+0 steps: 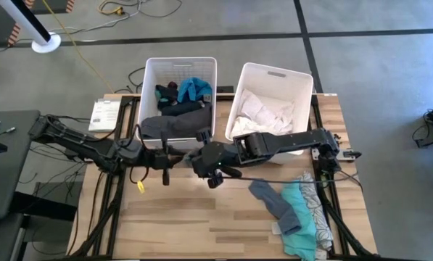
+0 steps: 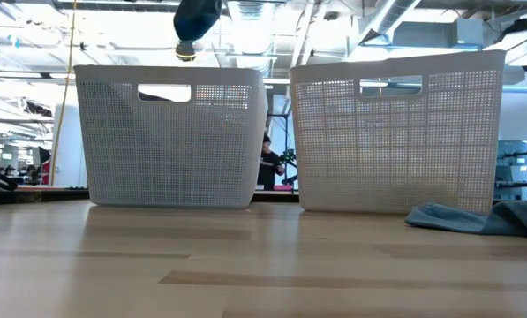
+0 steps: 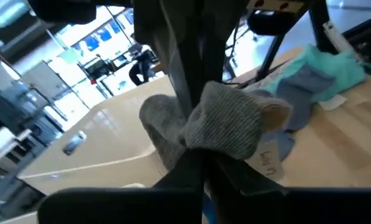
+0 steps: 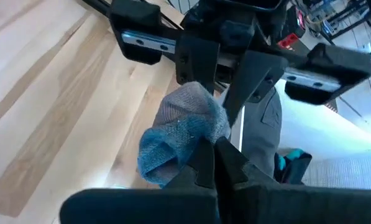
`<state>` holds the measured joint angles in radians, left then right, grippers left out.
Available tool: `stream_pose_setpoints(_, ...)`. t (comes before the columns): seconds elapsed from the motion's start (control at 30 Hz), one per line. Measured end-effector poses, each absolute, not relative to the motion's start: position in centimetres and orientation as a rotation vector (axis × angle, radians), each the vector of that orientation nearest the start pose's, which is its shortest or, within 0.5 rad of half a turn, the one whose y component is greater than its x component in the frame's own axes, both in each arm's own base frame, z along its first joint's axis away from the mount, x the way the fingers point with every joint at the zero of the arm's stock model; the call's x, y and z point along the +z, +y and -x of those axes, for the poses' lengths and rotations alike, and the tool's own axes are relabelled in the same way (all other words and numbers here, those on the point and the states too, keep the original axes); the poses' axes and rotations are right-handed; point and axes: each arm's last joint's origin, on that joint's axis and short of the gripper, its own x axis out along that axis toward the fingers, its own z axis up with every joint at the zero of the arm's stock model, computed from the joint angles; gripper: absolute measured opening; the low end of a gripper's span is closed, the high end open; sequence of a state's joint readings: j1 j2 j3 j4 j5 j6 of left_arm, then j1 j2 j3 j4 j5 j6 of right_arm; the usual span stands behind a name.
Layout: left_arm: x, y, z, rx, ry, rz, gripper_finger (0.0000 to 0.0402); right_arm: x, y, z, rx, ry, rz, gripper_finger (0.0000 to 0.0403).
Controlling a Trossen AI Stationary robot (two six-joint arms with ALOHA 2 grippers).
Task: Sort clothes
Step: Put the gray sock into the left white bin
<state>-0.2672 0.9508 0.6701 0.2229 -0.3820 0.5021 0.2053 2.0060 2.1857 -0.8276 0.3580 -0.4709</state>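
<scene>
A small grey sock (image 3: 225, 124) hangs bunched in the air in front of the left white bin (image 1: 149, 94). My left gripper (image 1: 174, 154) and my right gripper (image 1: 200, 156) meet there, tip to tip, both shut on the sock. That bin holds dark and blue clothes (image 1: 183, 93), and a grey garment (image 1: 174, 125) lies inside along its near side. The right bin (image 1: 303, 83) holds white clothes (image 1: 263, 112). More clothes lie on the table at the right: a grey piece (image 1: 270, 199), a teal one (image 1: 299, 212) and a patterned white one (image 1: 316, 210). My left gripper (image 3: 201, 158) pinches one end of the bunched sock (image 3: 204, 140) between its two fingers, coming level from the table's left. The sock is clear of the table. My right gripper (image 4: 213, 146) pinches the other, bluish-grey end (image 4: 179, 146) between its two fingers, slanting down from the table's right. The sock bulges out between the two grippers, folded over on itself.
The two bins stand side by side at the table's far edge. Bare wood lies in front of them toward the near and left edges. A white sheet (image 1: 104, 114) lies at the far left corner. A person (image 2: 269, 163) shows in the room behind.
</scene>
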Motion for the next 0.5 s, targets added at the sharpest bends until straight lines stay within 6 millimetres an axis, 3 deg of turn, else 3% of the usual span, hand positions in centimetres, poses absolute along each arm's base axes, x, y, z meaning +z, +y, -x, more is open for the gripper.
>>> stream_pose_setpoints(0.2, 30.5, -3.7, -20.6, 0.284, 0.138, -0.635, 0.0002, 38.7, 7.0, -43.1, -0.06, 0.673, 0.585, 0.0045)
stream_pose_setpoints(0.5, 31.0, -0.1, -19.7, 0.58, 0.276, -0.732, 0.0001, 38.8, 6.6, -42.9, -0.229, 0.708, 0.64, 0.0206)
